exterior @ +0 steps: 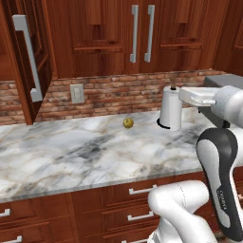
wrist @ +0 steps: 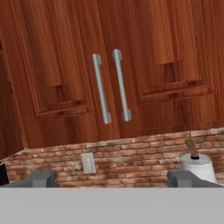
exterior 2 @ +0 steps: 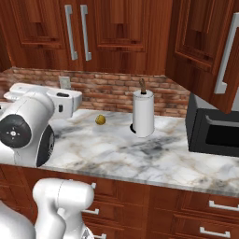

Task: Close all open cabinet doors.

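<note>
- Landmark: the paper towel roll (exterior: pixel 171 108) stands upright on the marble counter (exterior: pixel 71 156), against the brick wall (exterior: pixel 114 95).
- Closed pair: directly above and a little to the left of the paper towel roll, two cabinet doors (wrist: pixel 65 65) sit flush with the cabinet front, their bar handles (wrist: pixel 101 89) side by side at the meeting edges.
- Open door, left: far to the left of the paper towel roll, a cabinet door (exterior: pixel 26 57) swings out over the counter, its long handle (exterior: pixel 27 57) facing the room.
- Open door, right: to the right of the paper towel roll, above the black microwave (exterior 2: pixel 212 133), another cabinet door (exterior 2: pixel 205 46) stands out from the wall at an angle.
- Gripper (wrist: pixel 112 179): it holds nothing; its two dark tips stand well apart, so the fingers are wide open, aimed at the closed pair above the roll.
- Handling (judgement): the doors are rigid wood panels on hinges, likely light to swing and not fragile; no grasp is needed, as a flat push closes them.
- Where to press (judgement): the outer face near the handle edge, farthest from the hinge, gives the most leverage; the smooth panel could let a fingertip slide.
- Also present: a small yellowish fruit (exterior: pixel 127 123) lies left of the roll, below a wall socket (exterior: pixel 77 93).
</note>
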